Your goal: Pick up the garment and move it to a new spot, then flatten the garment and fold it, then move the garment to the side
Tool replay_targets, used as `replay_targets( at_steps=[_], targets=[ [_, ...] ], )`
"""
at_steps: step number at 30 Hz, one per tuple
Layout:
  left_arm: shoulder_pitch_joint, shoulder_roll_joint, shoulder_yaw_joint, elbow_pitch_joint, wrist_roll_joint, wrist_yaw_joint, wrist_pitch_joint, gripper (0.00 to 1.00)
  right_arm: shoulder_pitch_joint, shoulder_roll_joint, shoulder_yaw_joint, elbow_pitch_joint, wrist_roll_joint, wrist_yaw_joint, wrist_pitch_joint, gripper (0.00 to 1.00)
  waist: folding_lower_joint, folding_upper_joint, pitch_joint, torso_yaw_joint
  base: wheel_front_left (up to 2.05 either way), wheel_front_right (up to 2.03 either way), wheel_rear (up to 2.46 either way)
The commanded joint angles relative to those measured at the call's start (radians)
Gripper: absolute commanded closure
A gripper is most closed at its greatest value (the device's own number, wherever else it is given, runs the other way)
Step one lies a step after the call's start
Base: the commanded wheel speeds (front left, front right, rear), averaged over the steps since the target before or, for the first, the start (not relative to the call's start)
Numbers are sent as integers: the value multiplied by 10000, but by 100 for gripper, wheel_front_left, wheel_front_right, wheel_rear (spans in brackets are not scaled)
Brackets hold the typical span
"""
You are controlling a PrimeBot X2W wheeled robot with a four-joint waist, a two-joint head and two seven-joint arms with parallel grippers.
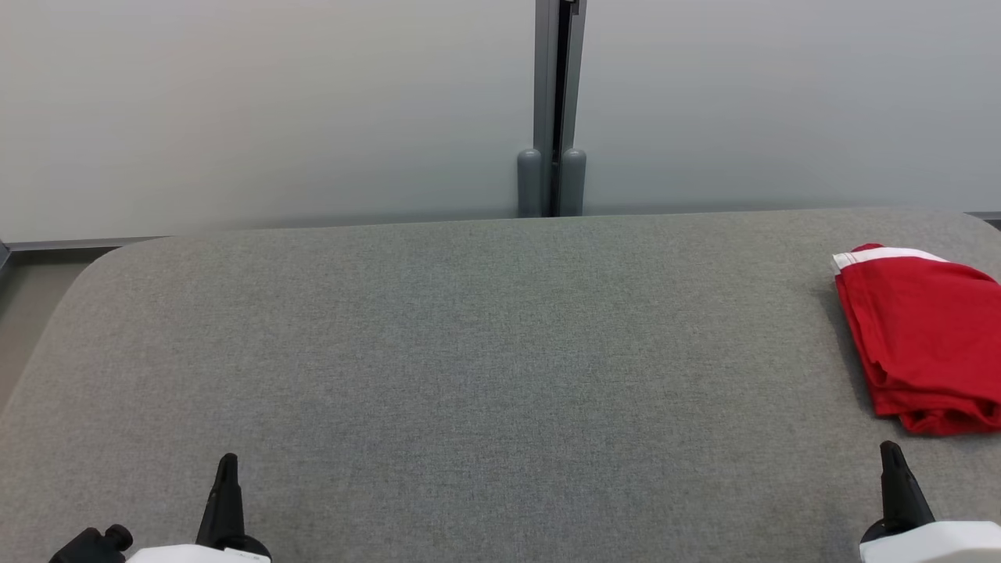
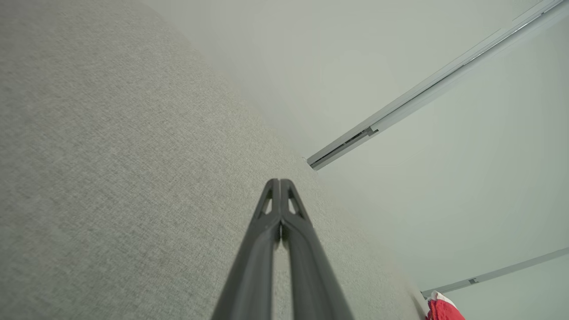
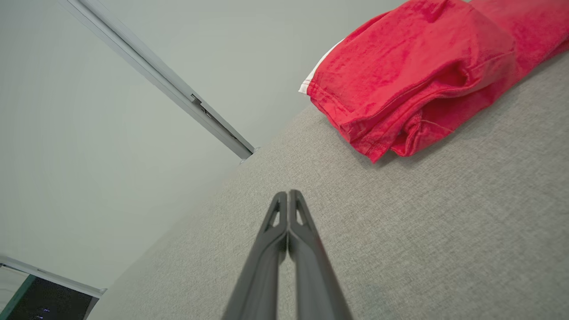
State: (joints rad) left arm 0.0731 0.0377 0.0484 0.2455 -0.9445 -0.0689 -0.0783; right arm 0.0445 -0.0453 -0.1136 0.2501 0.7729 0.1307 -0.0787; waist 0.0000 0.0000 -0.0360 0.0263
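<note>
The garment (image 1: 923,336) is red with a white band, folded into a thick stack at the far right of the grey fabric table (image 1: 469,352), partly cut off by the head view's right edge. In the right wrist view the garment (image 3: 426,71) lies ahead and to the right of my right gripper (image 3: 287,194), which is shut and holds nothing. My right gripper (image 1: 889,450) stands just short of the garment's near edge, apart from it. My left gripper (image 1: 227,460) rests at the lower left, shut and empty, tips together (image 2: 280,181). A sliver of the garment (image 2: 442,309) shows at the left wrist view's bottom right.
A pale wall (image 1: 274,109) with a grey vertical post (image 1: 553,109) runs behind the table's far edge. The table's rounded left corner (image 1: 102,262) drops off toward the floor. Bare grey fabric stretches between the two grippers.
</note>
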Motion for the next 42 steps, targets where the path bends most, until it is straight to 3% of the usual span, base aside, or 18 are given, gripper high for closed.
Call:
replay_targets(
  at_steps=[1,42],
  targets=[
    [-328,71,77,-99,-343,-68,80,100,-279,-94,-12,-115,425,1,101,100,0,0,8,-5,0,0,0],
    [-1354,124,465,-45,-4357,-439,1261,100,-1107,-89,-12,-87,5470,2,1280,100,0,0,217,-146,0,0,0]
  ],
)
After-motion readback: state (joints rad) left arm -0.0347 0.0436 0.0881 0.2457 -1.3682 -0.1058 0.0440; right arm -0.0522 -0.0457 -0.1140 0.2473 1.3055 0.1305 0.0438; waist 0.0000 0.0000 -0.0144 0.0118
